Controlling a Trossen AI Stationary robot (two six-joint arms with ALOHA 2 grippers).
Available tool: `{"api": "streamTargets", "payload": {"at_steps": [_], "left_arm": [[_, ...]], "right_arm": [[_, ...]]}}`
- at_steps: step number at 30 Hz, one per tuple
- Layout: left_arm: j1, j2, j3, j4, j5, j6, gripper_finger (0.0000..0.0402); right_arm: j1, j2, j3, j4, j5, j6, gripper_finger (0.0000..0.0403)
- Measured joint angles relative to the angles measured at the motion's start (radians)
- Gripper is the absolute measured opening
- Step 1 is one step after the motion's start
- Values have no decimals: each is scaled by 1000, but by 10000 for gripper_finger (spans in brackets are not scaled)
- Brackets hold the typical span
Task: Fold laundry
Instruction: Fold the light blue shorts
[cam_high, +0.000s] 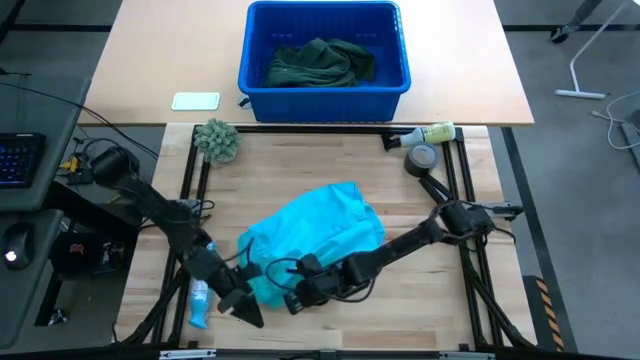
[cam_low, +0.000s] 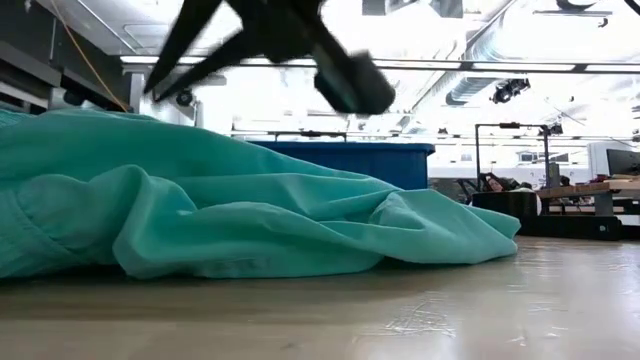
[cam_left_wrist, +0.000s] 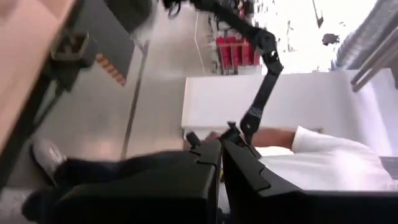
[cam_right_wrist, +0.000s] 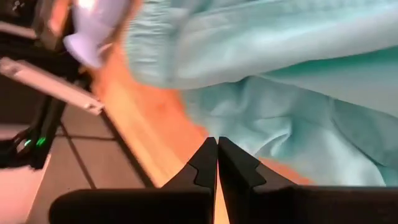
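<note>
Turquoise shirt (cam_high: 315, 235) is spread, rumpled, on the wooden table (cam_high: 330, 160), on the near side of the blue bin (cam_high: 325, 85). It is judged soft, light and limp: it will drape and wrinkle when lifted, so it is best taken at an edge, hem or corner, not at the bunched centre. Its long axis is seen to run diagonally, from the corner nearest the bin's right end down toward the near left, away from the bin. Which end is the collar cannot be told. A dark green garment (cam_high: 320, 62) is held inside the bin. The left gripper (cam_high: 243, 308) is in the air, well above the table, out past the shirt's far-from-bin corner, fingers pressed together, nothing pinched. The right gripper (cam_high: 296, 299) is lower, over the shirt's far-from-bin edge, fingers likewise pressed together and empty.
</note>
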Motion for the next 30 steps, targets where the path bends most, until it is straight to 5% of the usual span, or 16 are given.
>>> {"api": "streamTargets", "payload": {"at_steps": [10,15,22,30], "left_arm": [[139,-185,0,-375,-209,152,0],[228,-246,0,-632,-340,229,0],[313,-190,-1,-788,-307,290,0],[252,-121,-1,-791,-252,286,0]], "right_arm": [[11,-105,0,-147,-60,-157,0],[33,-190,0,-299,43,-145,0],[82,-286,0,-604,266,93,0],[142,-298,-6,-842,284,430,0]]}}
